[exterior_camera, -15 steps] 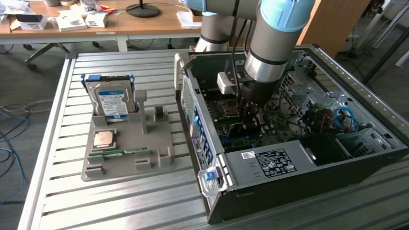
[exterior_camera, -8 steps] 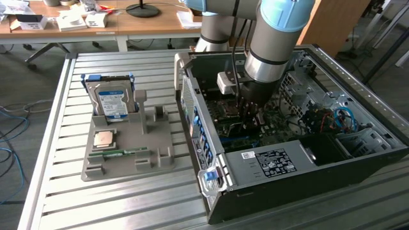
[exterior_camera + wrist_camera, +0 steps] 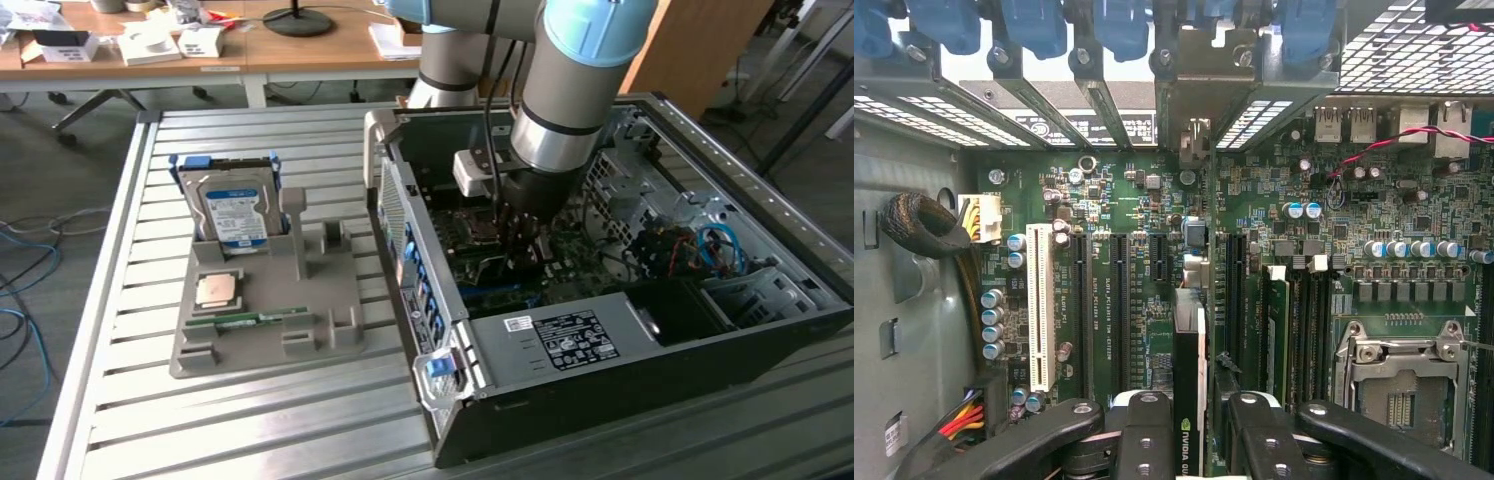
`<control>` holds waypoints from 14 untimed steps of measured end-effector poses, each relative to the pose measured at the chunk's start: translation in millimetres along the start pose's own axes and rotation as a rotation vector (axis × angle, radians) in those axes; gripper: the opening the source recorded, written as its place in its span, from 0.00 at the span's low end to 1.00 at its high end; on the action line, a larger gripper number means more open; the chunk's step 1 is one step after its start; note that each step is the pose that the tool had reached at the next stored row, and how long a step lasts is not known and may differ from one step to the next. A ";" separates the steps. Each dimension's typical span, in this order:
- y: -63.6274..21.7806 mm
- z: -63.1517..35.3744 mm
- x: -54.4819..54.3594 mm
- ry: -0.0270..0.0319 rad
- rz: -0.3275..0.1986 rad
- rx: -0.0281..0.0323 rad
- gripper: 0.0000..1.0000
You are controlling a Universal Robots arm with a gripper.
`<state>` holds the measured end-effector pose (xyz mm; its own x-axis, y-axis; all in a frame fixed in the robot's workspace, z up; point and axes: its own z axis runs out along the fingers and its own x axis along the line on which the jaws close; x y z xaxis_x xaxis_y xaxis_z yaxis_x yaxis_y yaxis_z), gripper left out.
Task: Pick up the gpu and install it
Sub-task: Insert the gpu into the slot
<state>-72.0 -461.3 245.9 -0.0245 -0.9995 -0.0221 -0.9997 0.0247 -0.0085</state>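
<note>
gripper (image 3: 1190, 425) pinching gpu (image 3: 1189, 385) edge-on | inside case (image 3: 747, 330) over motherboard (image 3: 1154, 290) | hard drive (image 3: 238, 210) upright in holder (image 3: 267, 340), 9 o'clock of case

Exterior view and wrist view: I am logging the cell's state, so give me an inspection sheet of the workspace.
Surface: slatted metal table.
Job's things: gpu edge-on between the pincer's fingers, above the motherboard inside the open computer case.
Clutter: grey holder carrying hard drive, processor chip, memory stick.
Grippers: pincer shut on the gpu.
Cables: blue cables in the case.
Surroundings: wooden desk behind.
</note>
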 end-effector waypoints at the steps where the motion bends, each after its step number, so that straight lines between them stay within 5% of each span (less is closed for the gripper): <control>1: 0.0 0.0 0.0 0.0000 0.000 0.0000 0.26; 14: 0.0 0.0 0.0 0.0000 0.000 0.0000 0.26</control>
<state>-72.0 -461.3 245.9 -0.0245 -0.9995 -0.0222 -0.9997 0.0247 -0.0085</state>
